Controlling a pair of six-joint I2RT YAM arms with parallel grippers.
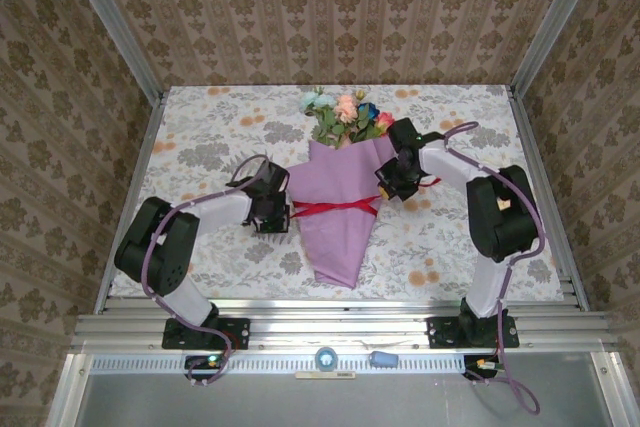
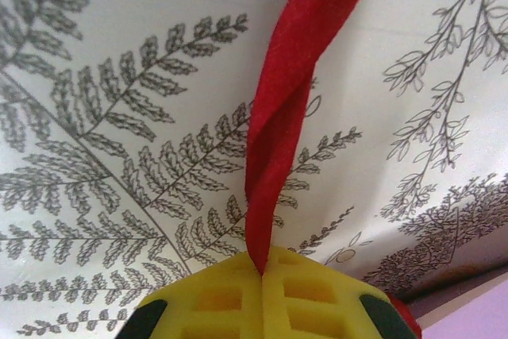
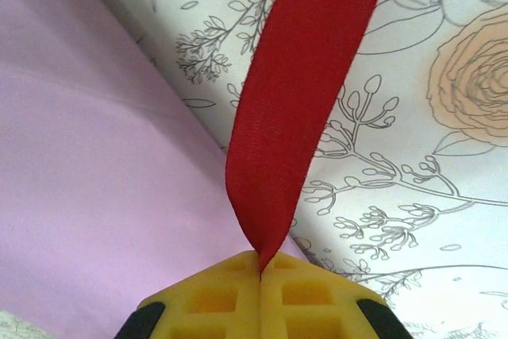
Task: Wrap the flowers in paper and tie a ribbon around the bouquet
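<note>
Spreading under everything, the tablecloth (image 1: 200, 137) is a smooth pale sheet printed with grey ferns and peach roses. The bouquet (image 1: 335, 237) lies flat at its middle, heads pointing away from the arm bases and tip toward them. Its paper (image 3: 95, 196) is thin, matte lilac, folded into a long cone with soft creases, so it probably needs something cinched round it to hold shut. At the bouquet's wide far end the flowers (image 1: 345, 115) fan out in pink, pale blue-white, red and blue over green leaves. Across the bouquet's waist runs the ribbon (image 1: 335, 207), bright red, woven and limp, crossed at the centre with 1 tail leading off each side; it looks drawn taut to pull the crossing snug. Just left of the bouquet the left gripper (image 2: 262, 271) has its jaws pressed together on 1 tail, which twists as it rises from the yellow waffle-textured pads (image 2: 222, 299). Just right of the bouquet the right gripper (image 3: 260, 271) is likewise clamped on the other tail, which lies flatter and wider. I judge the wrap done and the tie under way, with 2 opposed pulls balancing so the cone does not slide.
</note>
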